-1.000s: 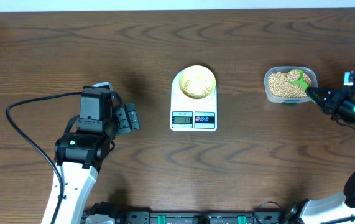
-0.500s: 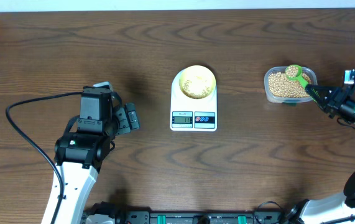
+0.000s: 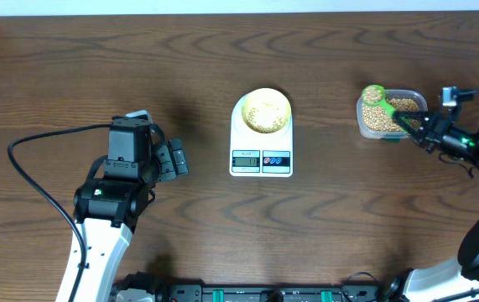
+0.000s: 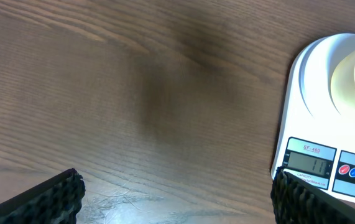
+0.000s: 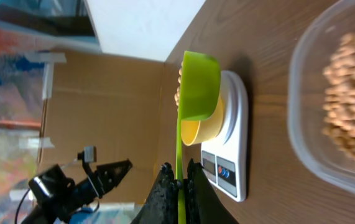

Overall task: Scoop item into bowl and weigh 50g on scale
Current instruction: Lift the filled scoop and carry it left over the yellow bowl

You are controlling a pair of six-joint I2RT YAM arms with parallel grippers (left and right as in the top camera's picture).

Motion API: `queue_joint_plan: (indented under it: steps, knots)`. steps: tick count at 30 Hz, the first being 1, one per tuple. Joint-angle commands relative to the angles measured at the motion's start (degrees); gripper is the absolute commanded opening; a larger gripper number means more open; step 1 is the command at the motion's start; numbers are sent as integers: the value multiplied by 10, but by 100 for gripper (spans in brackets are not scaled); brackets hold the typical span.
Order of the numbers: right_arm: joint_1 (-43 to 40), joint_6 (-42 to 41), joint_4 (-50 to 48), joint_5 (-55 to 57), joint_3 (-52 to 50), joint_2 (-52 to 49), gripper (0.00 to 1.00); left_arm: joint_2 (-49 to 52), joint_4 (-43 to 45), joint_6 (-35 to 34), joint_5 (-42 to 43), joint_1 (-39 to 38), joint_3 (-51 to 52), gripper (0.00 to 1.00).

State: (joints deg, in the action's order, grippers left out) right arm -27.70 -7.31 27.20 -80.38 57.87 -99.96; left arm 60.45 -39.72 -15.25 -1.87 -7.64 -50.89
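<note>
1. Scale (image 3: 260, 143): white, rounded-rectangular, lying flat at the middle of the counter (image 3: 222, 235). A grey display and three small buttons, one red and two blue, sit on its near edge. The reading is not legible.
2. Bowl (image 3: 244, 107): small, round, pale yellow, upright on the scale's platform and covering most of it. A shallow layer of beans (image 3: 264, 113) lies inside.
3. Beans: small, round, tan-yellow. The bulk lies in a clear tub (image 3: 417, 94) well to the right of the scale. A further portion fills a green scoop (image 5: 199, 87) over the tub's far-left corner.

Matt dark-brown wood-grain table (image 3: 63, 67); smooth glossy white plastic rectangular scale (image 3: 261, 144); clear plastic rectangular tub (image 3: 421, 97); glossy lime-green plastic scoop (image 5: 197, 87).
</note>
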Motion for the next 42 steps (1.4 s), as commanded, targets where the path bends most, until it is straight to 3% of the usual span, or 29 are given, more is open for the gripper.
queue_joint_plan:
  steps: [1,12,26,34,42]
  knots:
    - [25,-16,-9,-26,-3,-5,1,2,-1,-1,-8,2,-1,98]
    - [119,-156,-150,-22,-3,-5,1,2,-1,-1,-8,2,-1,98]
    - [261,-366,-332,71,-3,-5,1,2,-1,-1,-8,2,-1,98]
    - [322,-372,-352,125,-3,-5,1,2,-2,-1,-8,2,0,98]
    - [364,-292,-362,185,-3,-5,1,2,-2,-1,-8,2,0,98]
